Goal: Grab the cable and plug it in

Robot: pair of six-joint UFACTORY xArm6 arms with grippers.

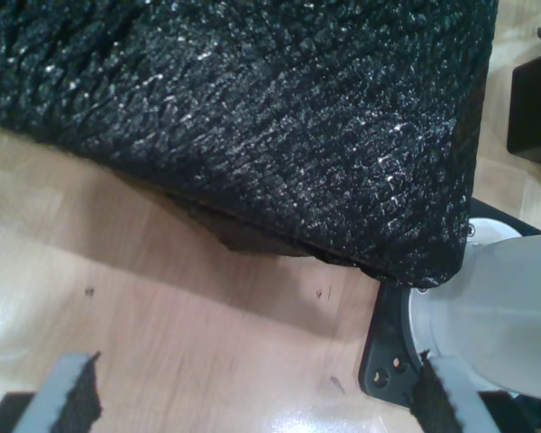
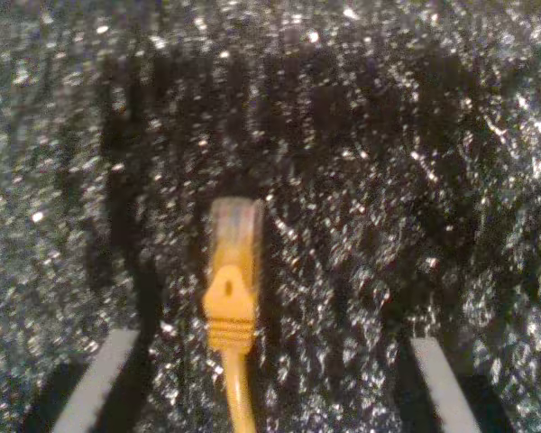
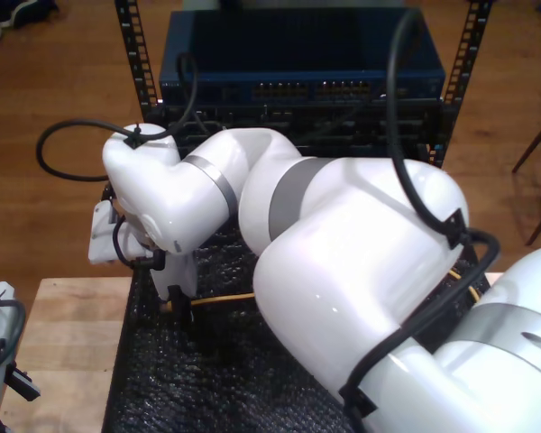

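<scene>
My second hand (image 2: 269, 383): fingers apart, hovering over black foam mat (image 2: 415, 135). Cable (image 2: 232, 298): plug lying on mat between the fingers, untouched. My first hand (image 1: 252, 397): fingers apart, over wooden bench (image 1: 162, 343) beside mat edge.

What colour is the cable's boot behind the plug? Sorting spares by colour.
Yellow-orange boot on the cable; the second wrist view shows it best.

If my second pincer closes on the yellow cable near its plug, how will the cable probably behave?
The cable is thin and long, so it will probably flop and trail behind. Its ridged boot may give some grip. The clear plug looks small and hard, perhaps breakable if squeezed. It lies between the open fingers on black foam.
</scene>
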